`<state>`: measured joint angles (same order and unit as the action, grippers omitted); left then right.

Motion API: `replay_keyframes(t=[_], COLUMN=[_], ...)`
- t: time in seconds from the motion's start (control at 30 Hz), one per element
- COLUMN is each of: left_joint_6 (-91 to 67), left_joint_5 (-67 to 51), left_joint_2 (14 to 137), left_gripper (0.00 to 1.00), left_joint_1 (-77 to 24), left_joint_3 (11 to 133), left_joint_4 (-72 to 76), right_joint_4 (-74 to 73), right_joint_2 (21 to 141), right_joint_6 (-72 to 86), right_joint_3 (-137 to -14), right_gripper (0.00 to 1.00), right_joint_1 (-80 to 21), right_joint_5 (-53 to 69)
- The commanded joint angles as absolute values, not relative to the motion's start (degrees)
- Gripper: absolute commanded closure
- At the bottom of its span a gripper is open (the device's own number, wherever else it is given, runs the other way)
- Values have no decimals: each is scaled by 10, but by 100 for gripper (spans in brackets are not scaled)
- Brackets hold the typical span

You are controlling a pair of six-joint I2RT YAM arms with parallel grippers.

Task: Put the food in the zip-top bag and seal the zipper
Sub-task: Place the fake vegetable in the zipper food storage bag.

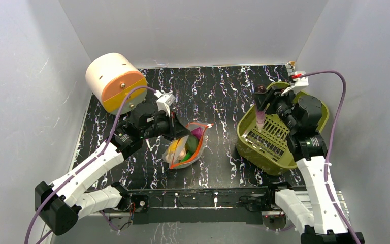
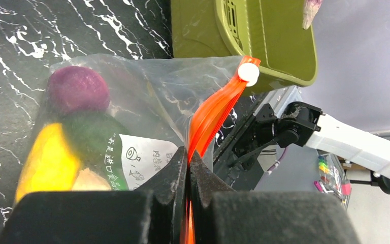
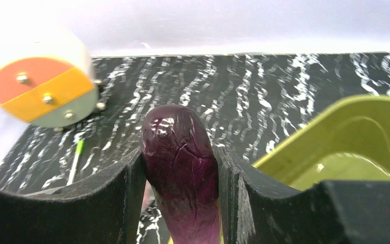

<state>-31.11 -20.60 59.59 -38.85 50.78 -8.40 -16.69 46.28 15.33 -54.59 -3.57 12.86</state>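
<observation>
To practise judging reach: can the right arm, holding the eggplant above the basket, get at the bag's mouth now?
Probably yes: bare table lies between basket and bag, and the left gripper pinches the zipper, holding the mouth seemingly open toward that side.

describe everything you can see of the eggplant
The eggplant is a dark purple, glossy toy with fine surface cracks, elongated and rounded at the end. It is clamped on both sides between the jaws of the right gripper, held roughly upright above the olive-green basket, apparently touching nothing else.
</observation>
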Motion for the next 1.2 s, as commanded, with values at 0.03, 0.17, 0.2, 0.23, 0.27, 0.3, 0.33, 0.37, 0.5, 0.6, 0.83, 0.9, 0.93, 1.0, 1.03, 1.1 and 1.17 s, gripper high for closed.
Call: replay_keyframes(t=[0.03,0.17,0.2,0.23,0.27,0.3,0.33,0.37,0.5,0.6,0.83,0.9,0.93,1.0,1.03,1.1,1.17], left_joint_6=[-317,-320,-321,-321,-323,-327,-331,-335,-338,-329,-322,-323,-324,-326,-325,-324,-320], left_joint_5=[-258,-295,-304,-310,-316,-324,-331,-336,-358,-374,-397,-396,-398,-399,-399,-399,-399], left_joint_2=[587,591,593,596,599,600,601,602,607,613,621,621,622,622,622,622,619], left_gripper=[100,100,100,100,100,100,100,100,100,100,100,100,100,100,100,100,100], left_joint_1=[-391,-391,-391,-391,-391,-391,-391,-391,-391,-391,-391,-391,-391,-391,-391,-391,-391], left_joint_3=[532,527,527,529,528,526,521,519,518,522,519,515,513,511,512,513,513], left_joint_4=[-67,-56,-57,-59,-58,-53,-46,-38,-23,-27,-33,-30,-27,-22,-23,-29,-35], right_joint_4=[-65,30,49,63,75,82,88,93,116,146,257,267,268,274,275,279,287], right_joint_2=[438,424,422,420,421,421,422,423,425,417,431,438,442,446,448,453,462], right_joint_6=[155,174,175,175,174,169,168,168,175,178,197,183,174,156,148,133,120], right_joint_3=[-558,-525,-519,-516,-513,-513,-513,-512,-507,-495,-468,-470,-470,-463,-460,-460,-463], right_gripper=[70,70,70,70,70,70,70,70,70,70,70,70,70,70,70,71,71], right_joint_1=[-58,-71,-75,-79,-83,-87,-91,-94,-113,-126,-179,-205,-219,-248,-265,-296,-329], right_joint_5=[266,361,383,399,414,424,433,437,454,459,486,478,469,451,441,428,412])
